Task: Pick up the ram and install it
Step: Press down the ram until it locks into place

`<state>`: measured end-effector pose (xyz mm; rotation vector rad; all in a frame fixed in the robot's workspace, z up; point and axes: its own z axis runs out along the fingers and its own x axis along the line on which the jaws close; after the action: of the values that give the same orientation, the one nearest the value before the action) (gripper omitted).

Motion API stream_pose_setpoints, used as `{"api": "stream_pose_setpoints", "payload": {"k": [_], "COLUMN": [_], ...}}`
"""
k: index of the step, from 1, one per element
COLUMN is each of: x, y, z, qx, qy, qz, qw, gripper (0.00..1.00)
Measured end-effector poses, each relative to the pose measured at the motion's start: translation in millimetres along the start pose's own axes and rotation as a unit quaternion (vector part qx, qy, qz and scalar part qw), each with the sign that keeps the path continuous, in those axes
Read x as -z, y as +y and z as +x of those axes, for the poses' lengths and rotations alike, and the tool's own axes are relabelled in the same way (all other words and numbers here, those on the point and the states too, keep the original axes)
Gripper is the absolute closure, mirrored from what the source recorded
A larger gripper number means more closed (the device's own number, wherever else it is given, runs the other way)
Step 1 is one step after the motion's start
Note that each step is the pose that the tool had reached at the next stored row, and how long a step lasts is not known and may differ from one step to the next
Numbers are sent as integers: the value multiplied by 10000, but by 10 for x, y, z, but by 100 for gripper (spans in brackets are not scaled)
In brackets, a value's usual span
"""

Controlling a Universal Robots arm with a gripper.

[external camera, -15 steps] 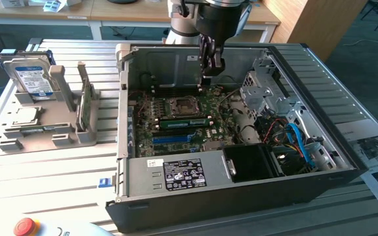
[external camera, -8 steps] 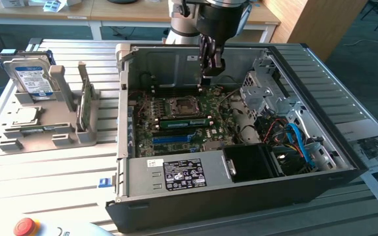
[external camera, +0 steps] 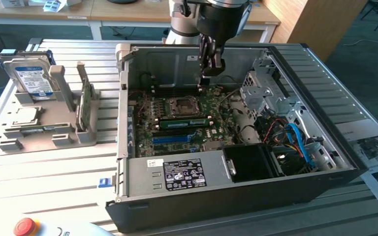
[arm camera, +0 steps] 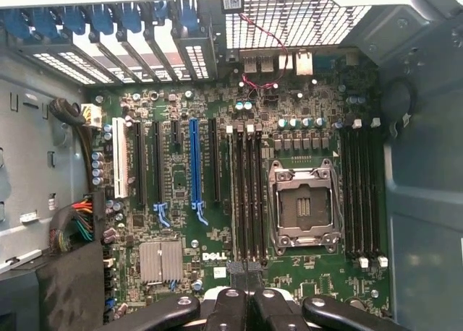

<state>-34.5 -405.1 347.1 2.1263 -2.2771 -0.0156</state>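
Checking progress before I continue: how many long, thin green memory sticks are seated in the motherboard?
1: the green memory stick stands in a slot beside the square metal processor socket; others may be hidden.

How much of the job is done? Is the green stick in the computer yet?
Looks mostly done: the ram already stands in a slot beside the processor socket inside the case. In hand: nothing. The gripper is shut and empty, up above the stick's end toward the exterior view's right. Left: I cannot tell whether the stick is clicked fully home.
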Motion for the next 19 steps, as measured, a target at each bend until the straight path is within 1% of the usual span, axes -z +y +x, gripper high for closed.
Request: {"api": "stream_pose_setpoints", "payload": {"k": [9, 19], "x": [-11, -27], "y": [-66, -204], "z": [-1, -10], "qx": [0, 0], "qy": [0, 0], "qz": [0, 0], "qw": [10000, 10000], "gripper": [90, 90]}}
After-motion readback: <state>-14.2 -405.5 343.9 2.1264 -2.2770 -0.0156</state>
